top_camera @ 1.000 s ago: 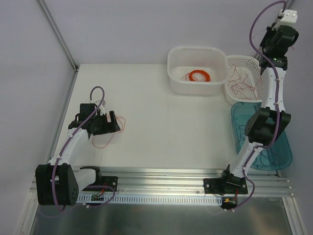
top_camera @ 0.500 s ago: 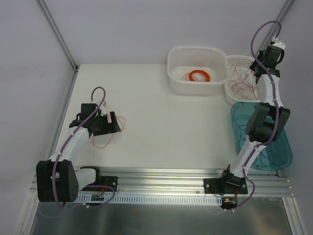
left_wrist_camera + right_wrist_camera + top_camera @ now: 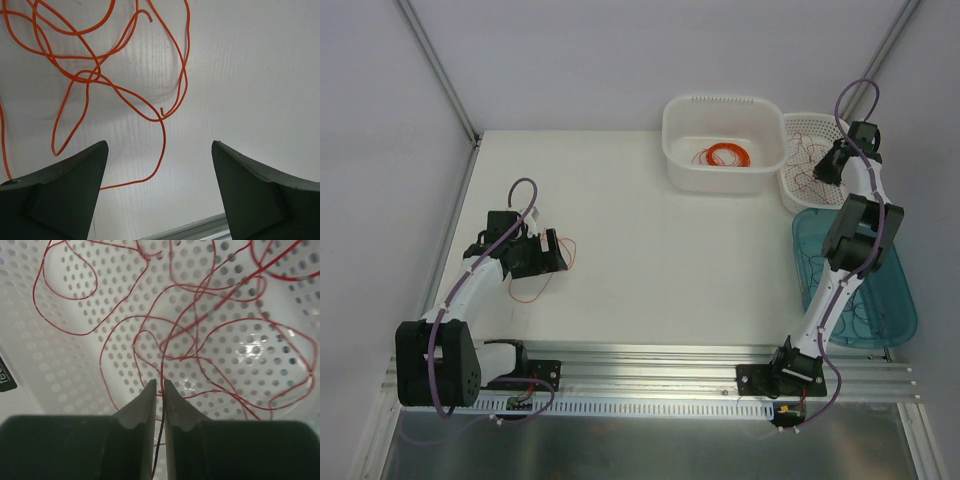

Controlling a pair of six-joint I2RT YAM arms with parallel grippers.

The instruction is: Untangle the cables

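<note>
Thin red cables (image 3: pixel 116 320) lie in loose curls in the white perforated basket (image 3: pixel 794 194). My right gripper (image 3: pixel 827 170) hangs low inside it. In the right wrist view its jaws (image 3: pixel 160 382) stand a narrow slit apart. One dark-red strand (image 3: pixel 161 415) runs up through the slit, thinner than the gap. A loose orange cable (image 3: pixel 100 75) lies looped on the white table just beyond my left gripper (image 3: pixel 160 145). That gripper (image 3: pixel 558 252) is wide open with nothing between its fingers; the orange strand (image 3: pixel 533 290) curls beside it.
A white tub (image 3: pixel 676 150) at the back holds a neat orange ring coil (image 3: pixel 722 156). A teal tray (image 3: pixel 902 318) with thin wires lies at the right edge, under the right arm. A metal rail (image 3: pixel 650 360) runs along the near table edge.
The right arm has swung down from high above into the perforated basket, and its jaws have parted slightly round the strand. The left arm has stayed in place.
</note>
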